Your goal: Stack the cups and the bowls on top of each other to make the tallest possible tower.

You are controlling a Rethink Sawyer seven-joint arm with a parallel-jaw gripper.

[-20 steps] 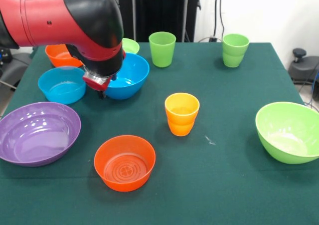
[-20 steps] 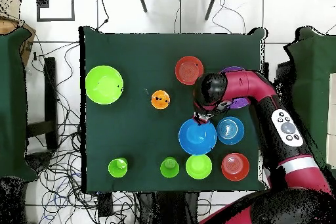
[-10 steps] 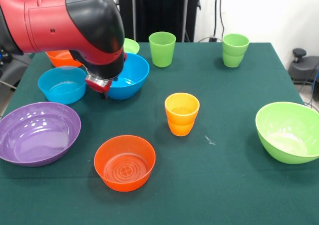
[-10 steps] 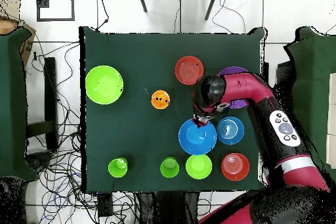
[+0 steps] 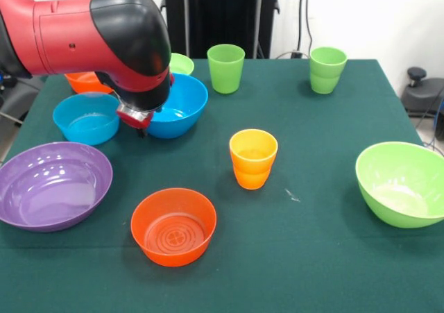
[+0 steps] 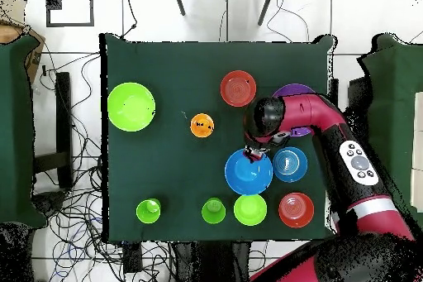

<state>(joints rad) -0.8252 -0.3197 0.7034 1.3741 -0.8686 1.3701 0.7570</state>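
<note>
My gripper (image 5: 139,123) hangs under the red and black arm at the near left rim of the blue bowl (image 5: 179,105); in the overhead view the gripper (image 6: 256,153) is over that bowl's (image 6: 248,174) rim. A light blue bowl (image 5: 86,119) sits beside it. A purple bowl (image 5: 52,184), an orange bowl (image 5: 173,226) and an orange cup (image 5: 253,158) stand nearer the front. Two green cups (image 5: 225,68) (image 5: 327,70) stand at the back. A large lime green bowl (image 5: 402,183) sits at the right. Nothing is stacked.
A small lime green bowl (image 5: 183,63) and another orange bowl (image 5: 84,81) sit at the back left, partly hidden by the arm. The arm covers part of the purple bowl (image 6: 292,90) in the overhead view. Cables lie on the floor around the table (image 6: 182,64).
The arm has shifted slightly over the blue bowl's rim. The bowls and cups have not moved.
</note>
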